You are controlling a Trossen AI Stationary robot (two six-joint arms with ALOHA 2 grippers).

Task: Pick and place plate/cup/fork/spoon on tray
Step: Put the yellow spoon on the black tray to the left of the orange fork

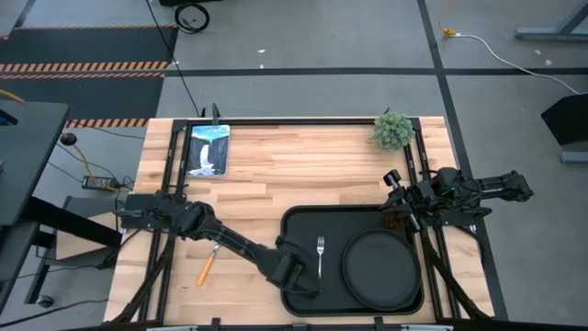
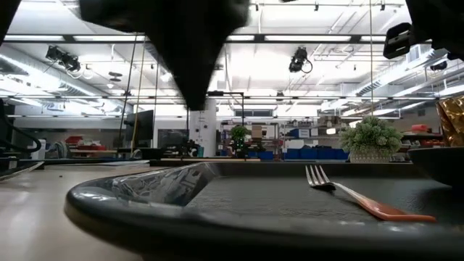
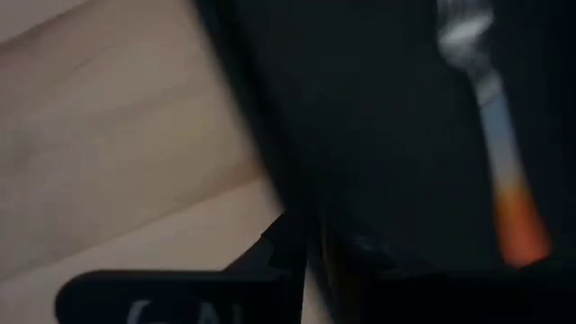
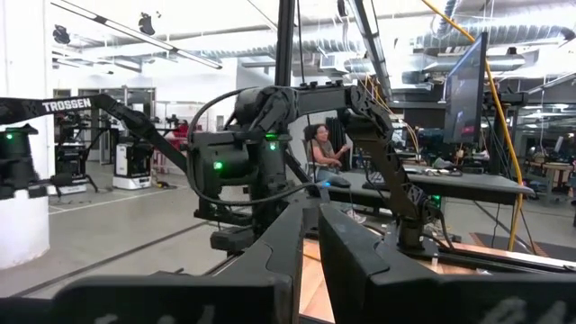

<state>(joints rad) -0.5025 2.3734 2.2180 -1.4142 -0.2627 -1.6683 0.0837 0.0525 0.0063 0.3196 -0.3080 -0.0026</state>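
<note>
Big open lab behind everything, with bright ceiling lights, shelves and a person seated at a desk far off in the right wrist view. The wooden worktop carries the large black tray at its near right, and in the low view its rim fills the whole foreground. The round black plate sits in the tray's right half. The left gripper is down over the tray's left part just beside the fork; its own camera is blurry and close, so I can't tell how its jaws stand. The right gripper hovers by the tray's far right corner, jaws closed to a thin slit with nothing between them. A small potted plant is at the far right and a book at the far left. The fork lies flat in the tray, long axis front to back, tines away. The spoon lies on bare wood left of the tray, angled, its bowl tucked under the left arm. There's only an amber glint at the low view's right edge, maybe the cup.
</note>
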